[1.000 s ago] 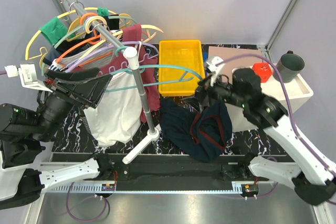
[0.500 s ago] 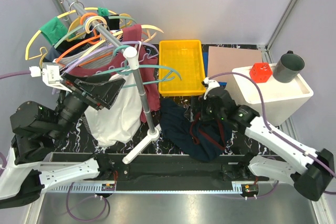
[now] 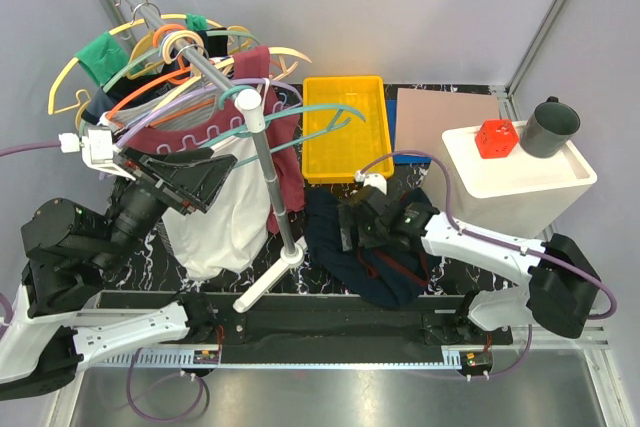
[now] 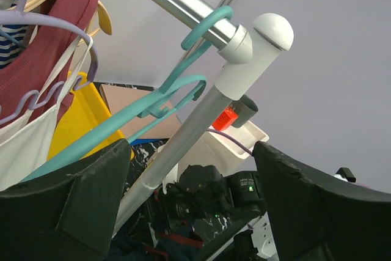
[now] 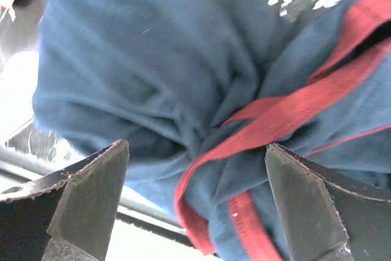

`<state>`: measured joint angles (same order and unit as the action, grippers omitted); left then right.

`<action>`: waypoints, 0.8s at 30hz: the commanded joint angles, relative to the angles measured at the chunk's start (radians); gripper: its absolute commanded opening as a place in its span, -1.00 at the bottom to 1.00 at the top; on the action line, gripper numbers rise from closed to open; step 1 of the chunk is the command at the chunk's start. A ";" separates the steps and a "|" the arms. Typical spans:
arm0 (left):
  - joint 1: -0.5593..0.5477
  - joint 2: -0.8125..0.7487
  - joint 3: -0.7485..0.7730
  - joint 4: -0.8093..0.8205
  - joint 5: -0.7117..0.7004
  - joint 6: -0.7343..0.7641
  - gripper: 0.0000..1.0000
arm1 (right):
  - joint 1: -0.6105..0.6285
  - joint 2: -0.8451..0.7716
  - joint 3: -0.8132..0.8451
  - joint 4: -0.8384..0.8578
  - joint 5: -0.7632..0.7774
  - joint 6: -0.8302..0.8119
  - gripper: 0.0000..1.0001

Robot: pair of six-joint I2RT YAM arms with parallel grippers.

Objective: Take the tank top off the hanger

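Note:
The dark navy tank top with maroon-red trim lies crumpled on the table, off the hanger. It fills the right wrist view. My right gripper hovers low over its left part, open and empty, jaws either side of a red trim fold. The bare teal hanger hangs by its hook on the rack rail; it also shows in the left wrist view. My left gripper is open and empty, left of the white rack pole.
The rack holds several lavender, yellow and orange hangers, a maroon-and-white shirt and a green garment. A yellow bin stands behind the tank top. A white box with a red cube and a dark cup is at right.
My right gripper moved down from near the hanger's end to just over the tank top. The teal hanger swung. My left gripper moved down and shifted slightly toward the rail.

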<state>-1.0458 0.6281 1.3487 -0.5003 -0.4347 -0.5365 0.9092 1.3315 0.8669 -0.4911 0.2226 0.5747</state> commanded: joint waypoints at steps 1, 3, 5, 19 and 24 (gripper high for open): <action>-0.002 -0.001 0.003 0.026 0.004 -0.011 0.72 | 0.083 0.000 -0.020 0.025 0.086 0.059 1.00; -0.002 -0.001 0.004 0.026 0.007 -0.011 0.72 | 0.095 0.005 -0.061 0.026 0.098 0.099 1.00; -0.002 0.001 0.003 0.028 0.017 -0.013 0.72 | 0.103 0.020 -0.091 0.040 0.110 0.105 0.99; -0.002 0.024 0.010 0.028 0.065 -0.037 0.70 | 0.206 0.248 -0.054 0.118 0.296 0.106 0.83; -0.002 0.001 -0.011 0.028 0.056 -0.048 0.70 | 0.207 0.206 -0.092 0.138 0.329 0.123 -0.18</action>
<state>-1.0454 0.6472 1.3479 -0.5026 -0.3916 -0.5701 1.1080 1.5536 0.7986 -0.4004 0.4953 0.6518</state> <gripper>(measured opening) 0.853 0.707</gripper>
